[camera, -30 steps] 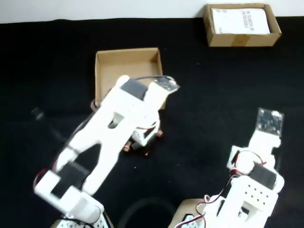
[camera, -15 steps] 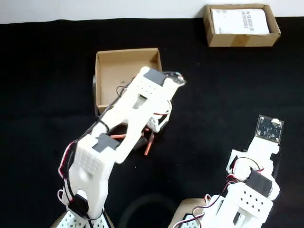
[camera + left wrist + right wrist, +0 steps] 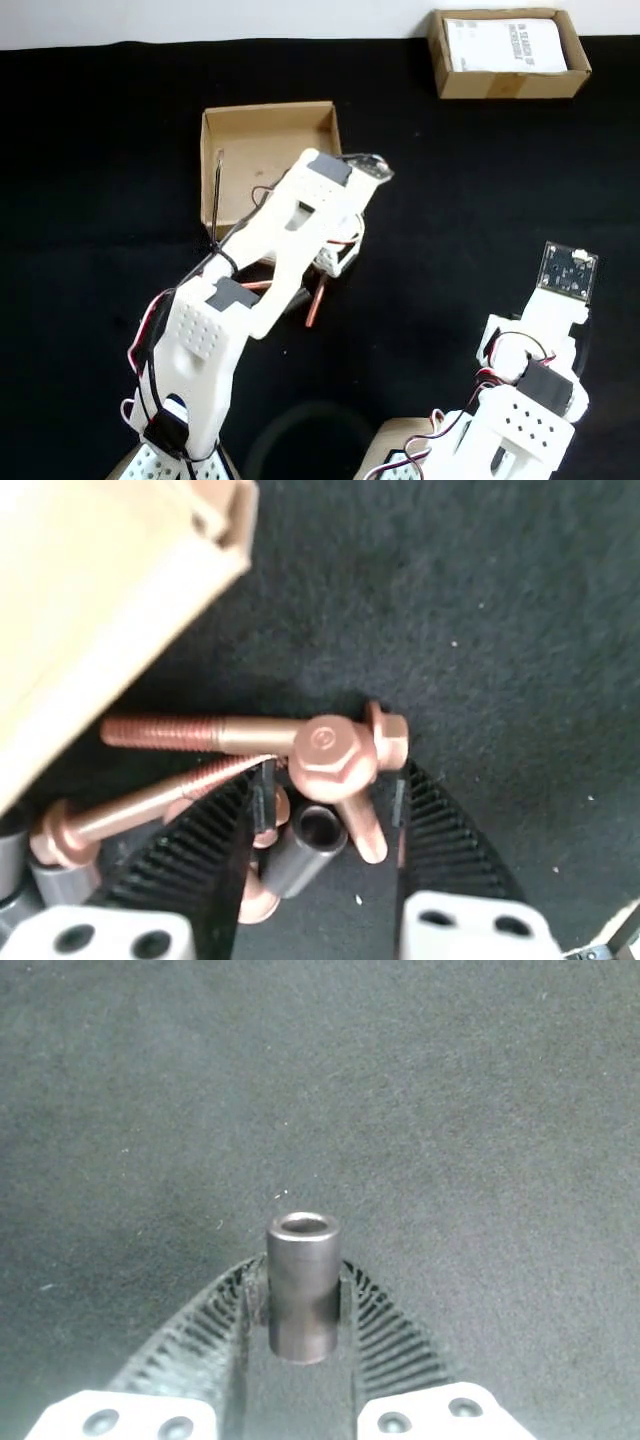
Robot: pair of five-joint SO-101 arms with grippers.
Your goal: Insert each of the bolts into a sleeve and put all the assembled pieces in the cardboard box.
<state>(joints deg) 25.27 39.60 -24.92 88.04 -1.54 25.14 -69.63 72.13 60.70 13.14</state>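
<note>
Black cloth (image 3: 90, 130) covered the table in the high view. We logged the cardboard box (image 3: 262, 150) at upper centre and a second box (image 3: 508, 52), holding paper, at the far right corner. We noted the left arm (image 3: 290, 225) stretched beside the cardboard box, over the bolts (image 3: 316, 300), and the right arm (image 3: 530, 410) well apart at lower right.

Left wrist view: the left gripper (image 3: 330, 790) gaped wide and held nothing. Its jaws stood either side of the piled bolts and a loose sleeve (image 3: 305, 840), near the cardboard box corner.

Right wrist view: the right gripper (image 3: 303, 1275) was clamped on an upright sleeve (image 3: 303, 1250) over the cloth.
</note>
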